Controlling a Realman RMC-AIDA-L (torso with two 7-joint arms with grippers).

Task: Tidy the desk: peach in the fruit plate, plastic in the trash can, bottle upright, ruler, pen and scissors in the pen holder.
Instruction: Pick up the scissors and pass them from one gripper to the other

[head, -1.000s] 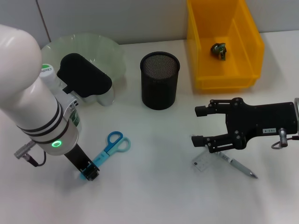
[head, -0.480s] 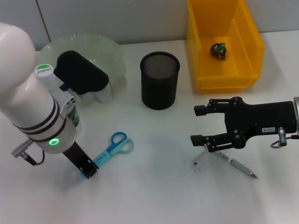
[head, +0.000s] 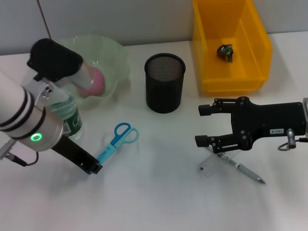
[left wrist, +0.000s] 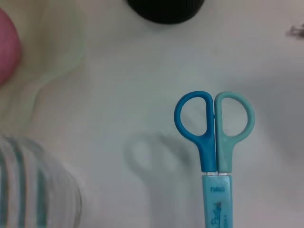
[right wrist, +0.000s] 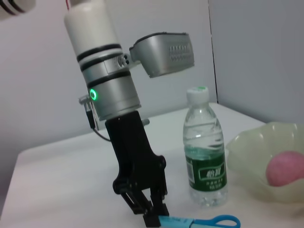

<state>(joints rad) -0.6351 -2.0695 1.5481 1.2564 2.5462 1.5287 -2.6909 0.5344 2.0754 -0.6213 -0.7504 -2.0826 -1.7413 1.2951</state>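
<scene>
My left gripper (head: pixel 94 168) is shut on the blade end of the blue scissors (head: pixel 118 139) and holds them slightly off the table; their handles show in the left wrist view (left wrist: pixel 213 137). The right wrist view shows that gripper (right wrist: pixel 149 216) clamped on the scissors (right wrist: pixel 199 222). The bottle (head: pixel 70 118) stands upright beside my left arm. The pink peach (head: pixel 94 82) lies in the green plate (head: pixel 118 57). My right gripper (head: pixel 203 126) is open above the pen (head: pixel 243 169) and the clear ruler (head: pixel 208 168). The black mesh pen holder (head: pixel 164 82) stands mid-table.
A yellow bin (head: pixel 255 48) at the back right holds a crumpled piece of plastic (head: pixel 224 52). The table's front is bare white surface (head: pixel 154 202). My left arm's body hides part of the bottle and the plate's left side.
My left arm has swung left and leaned over, uncovering the peach and the plate. The scissors' handles have moved slightly back and right with the gripper. The right gripper has barely moved.
</scene>
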